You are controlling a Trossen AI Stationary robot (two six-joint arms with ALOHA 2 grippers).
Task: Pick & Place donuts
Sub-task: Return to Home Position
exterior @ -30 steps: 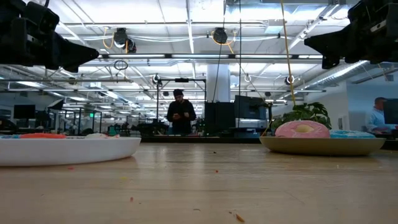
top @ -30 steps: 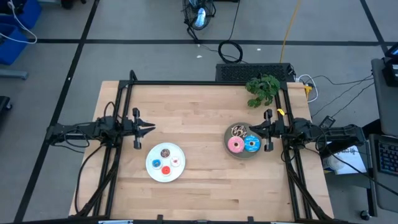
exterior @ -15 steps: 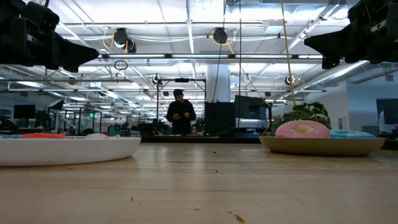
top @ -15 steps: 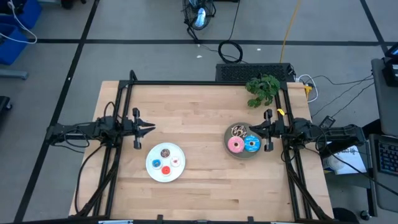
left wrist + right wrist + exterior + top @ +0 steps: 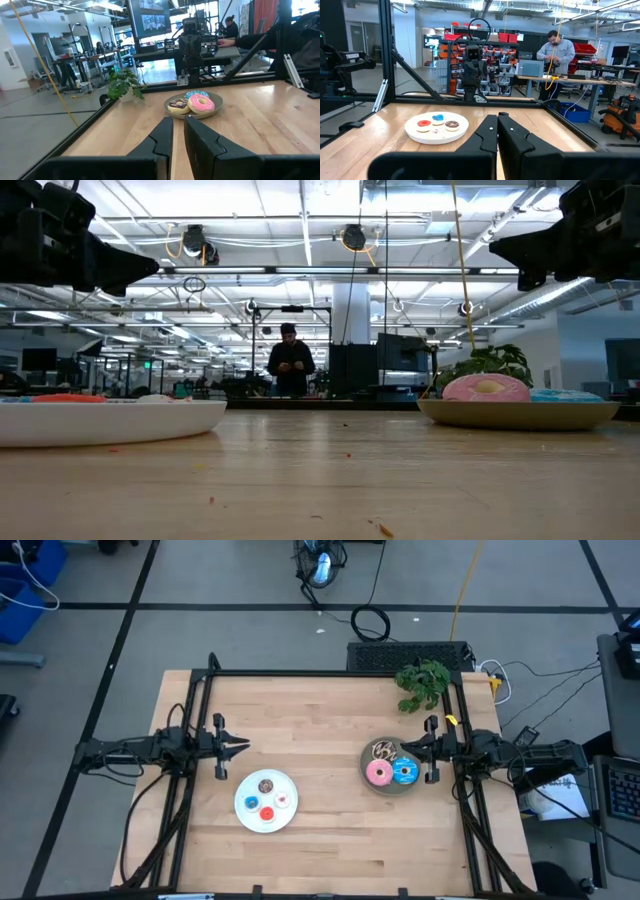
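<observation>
Three larger donuts lie on the grey plate (image 5: pixel 392 785): pale-drizzled chocolate, pink (image 5: pixel 378 773) and blue (image 5: pixel 404 772). The mini donuts rest on the white plate (image 5: pixel 248 816): brown (image 5: pixel 266 786), blue (image 5: pixel 251 804), red (image 5: pixel 267 813) and a whitish one (image 5: pixel 283 800). My left gripper (image 5: pixel 243 747) hovers raised by the table's left side, beyond the white plate, with its fingers together but for a slim gap (image 5: pixel 178 125). My right gripper (image 5: pixel 405 748) hangs shut above the grey plate's far right rim and points left (image 5: pixel 497 119). Both are well above the table in the low view (image 5: pixel 150 265) (image 5: pixel 495 248).
A green plant (image 5: pixel 422 683) stands at the table's far right corner. Black frame rails run along the left, right and far edges (image 5: pixel 330 674). Bare wood lies between the two plates and along the near edge. A person (image 5: pixel 290 365) stands in the room behind.
</observation>
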